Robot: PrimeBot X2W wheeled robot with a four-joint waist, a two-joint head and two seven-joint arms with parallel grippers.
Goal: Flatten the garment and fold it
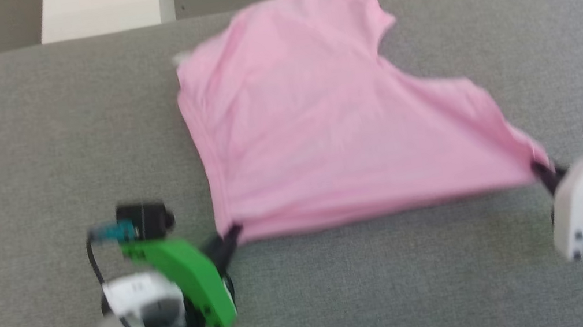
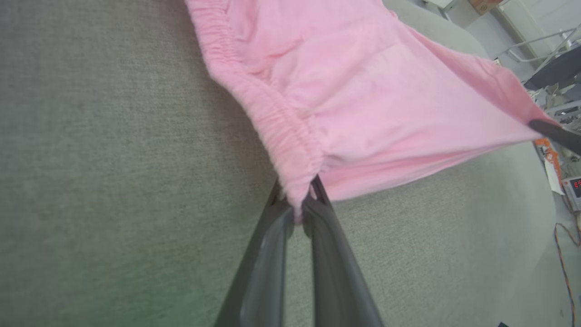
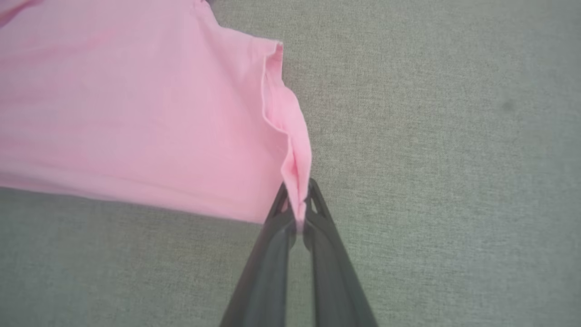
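Note:
The garment (image 1: 320,124), a light pink cloth with a gathered elastic waistband along its left side, is stretched over the grey table. My left gripper (image 1: 232,234) is shut on its near left corner, at the waistband end (image 2: 297,190). My right gripper (image 1: 541,170) is shut on its near right corner, a hemmed leg edge (image 3: 297,200). The near edge runs taut between the two grippers and looks slightly raised off the table. The far part of the garment (image 2: 345,81) reaches the table's back edge. In the left wrist view the right gripper's dark finger (image 2: 553,131) shows at the cloth's far corner.
The grey fabric table (image 1: 30,140) spreads wide to both sides and in front of the garment. A white block (image 1: 105,5) stands past the table's back edge. Lab gear and cables (image 2: 563,150) lie beyond the table's right side.

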